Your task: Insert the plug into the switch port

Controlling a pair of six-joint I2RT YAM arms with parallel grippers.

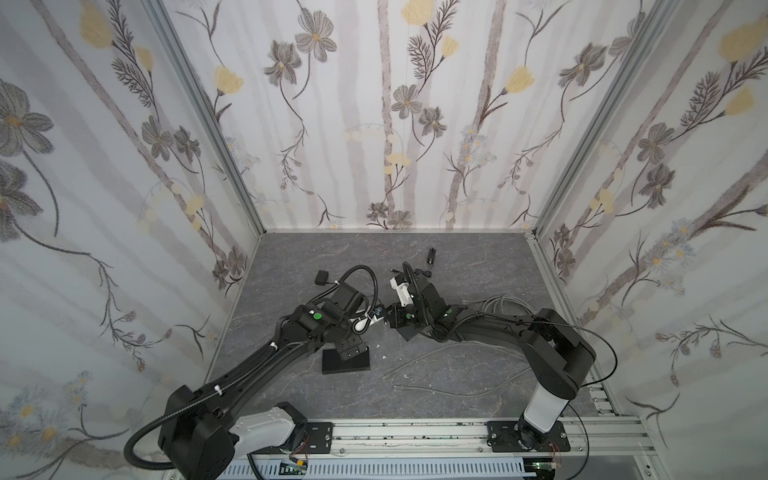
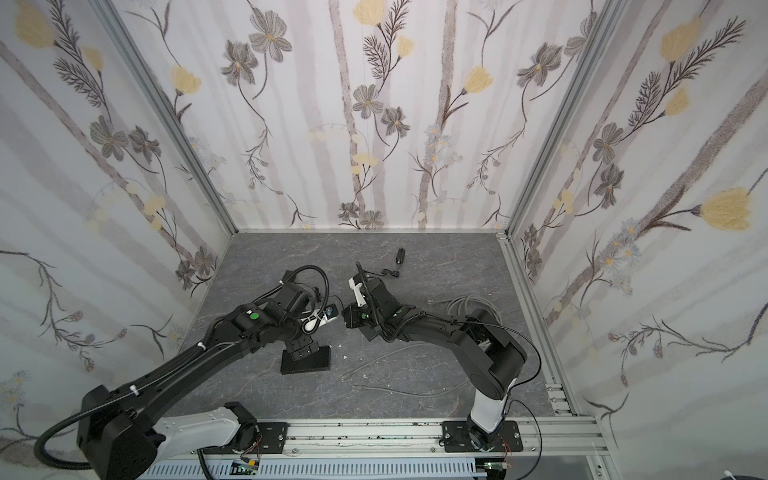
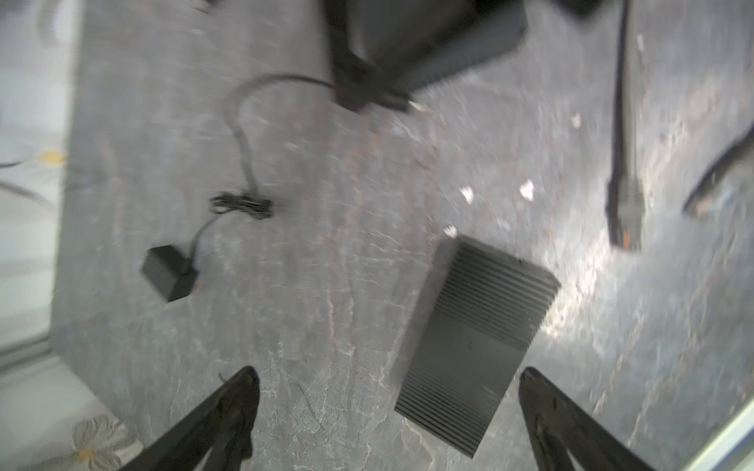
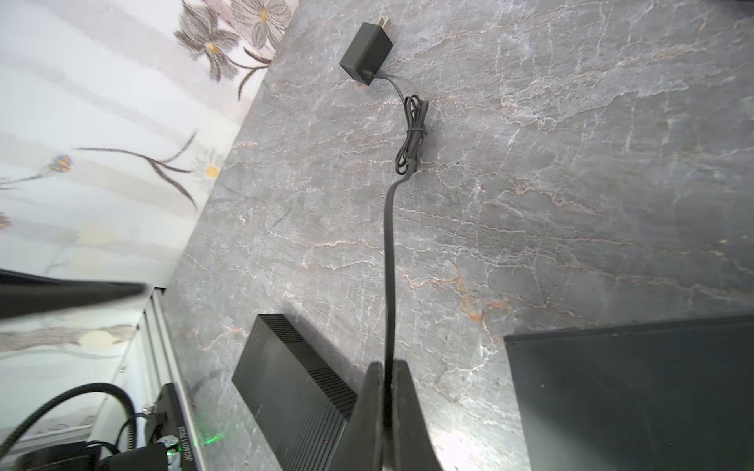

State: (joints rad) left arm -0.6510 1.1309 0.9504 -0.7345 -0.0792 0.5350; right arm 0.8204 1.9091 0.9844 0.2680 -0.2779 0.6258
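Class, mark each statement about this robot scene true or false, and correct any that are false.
1. The right end effector is shut on a thin black cable. True.
2. The left end effector is clamped on the switch. False: it is open and holds nothing, and the switch lies flat on the table.
3. The power adapter lies on the table, and neither end effector holds it. True.
4. The plug sits in the switch port. False: the black cable runs from the power adapter into the right end effector and is not joined to the switch.
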